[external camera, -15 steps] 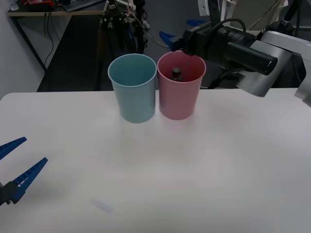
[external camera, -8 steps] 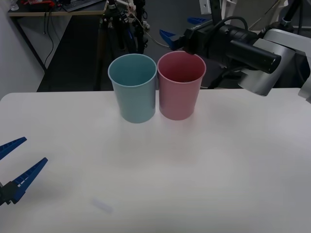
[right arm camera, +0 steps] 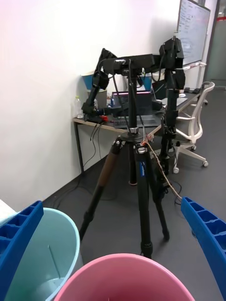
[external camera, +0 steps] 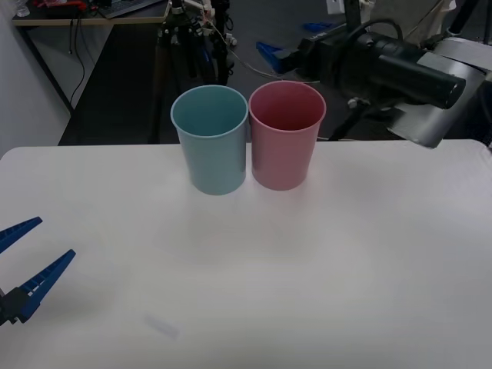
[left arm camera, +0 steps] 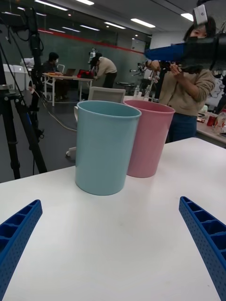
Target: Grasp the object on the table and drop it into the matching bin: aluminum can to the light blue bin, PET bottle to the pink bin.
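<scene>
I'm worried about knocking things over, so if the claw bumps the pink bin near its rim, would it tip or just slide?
The pink bin stands tall on a base narrower than its mouth, so a bump near the rim would probably tip it. It looks like light, thin plastic, and its smooth walls may slip. The light blue bin beside it might brace it on that side.

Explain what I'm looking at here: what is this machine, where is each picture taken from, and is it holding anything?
This is a two-armed robot seen by three cameras. The front view looks down over a white table from above the arms. Each of the other two pictures comes from a camera on one wrist. On the table stand a light blue bin and a pink bin, side by side. The left hand rests low at the near left of the table, blue fingers spread and holding nothing. The right hand hovers behind and above the pink bin, also open, with nothing between its fingers.
</scene>
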{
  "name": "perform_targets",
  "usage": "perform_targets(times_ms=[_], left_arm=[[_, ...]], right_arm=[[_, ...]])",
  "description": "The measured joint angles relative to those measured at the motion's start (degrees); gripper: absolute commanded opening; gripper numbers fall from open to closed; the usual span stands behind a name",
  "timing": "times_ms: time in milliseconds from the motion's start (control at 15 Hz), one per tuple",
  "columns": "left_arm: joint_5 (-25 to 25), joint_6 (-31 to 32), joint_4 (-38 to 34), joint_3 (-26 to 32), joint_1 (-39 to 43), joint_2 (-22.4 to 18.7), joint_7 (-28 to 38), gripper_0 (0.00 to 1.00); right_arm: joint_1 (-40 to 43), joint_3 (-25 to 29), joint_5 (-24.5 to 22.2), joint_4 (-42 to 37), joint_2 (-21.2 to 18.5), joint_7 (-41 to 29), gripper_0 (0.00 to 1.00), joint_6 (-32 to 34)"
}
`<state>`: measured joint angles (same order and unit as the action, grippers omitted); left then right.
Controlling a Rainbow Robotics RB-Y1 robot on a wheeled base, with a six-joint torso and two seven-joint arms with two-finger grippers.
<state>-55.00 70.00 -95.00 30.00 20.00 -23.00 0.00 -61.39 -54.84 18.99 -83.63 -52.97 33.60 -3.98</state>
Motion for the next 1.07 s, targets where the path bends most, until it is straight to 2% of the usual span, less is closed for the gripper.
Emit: perform_targets(times_ms=[267,467,733,1067], left_arm=[[0.0,0.0,0.0,0.0,0.0,0.0,0.0,1.0],[0.0,0.0,0.0,0.0,0.0,0.0,0.0,1.0],[0.0,0.0,0.0,0.0,0.0,0.0,0.0,1.0],[0.0,0.0,0.0,0.0,0.0,0.0,0.0,1.0]], right_arm=[[1.11,0.0,1.88,-3.21,-3.3,1.1,1.0,2.06],[3.53,1.41,2.93,-8.18,-7.44,0.85,1.0,3.04],[11.94,8.45,3.08,-16.58,-12.7,0.84,1.0,3.59],[27.88,20.87,-0.29,-24.66,-16.33,0.69,1.0,4.86]])
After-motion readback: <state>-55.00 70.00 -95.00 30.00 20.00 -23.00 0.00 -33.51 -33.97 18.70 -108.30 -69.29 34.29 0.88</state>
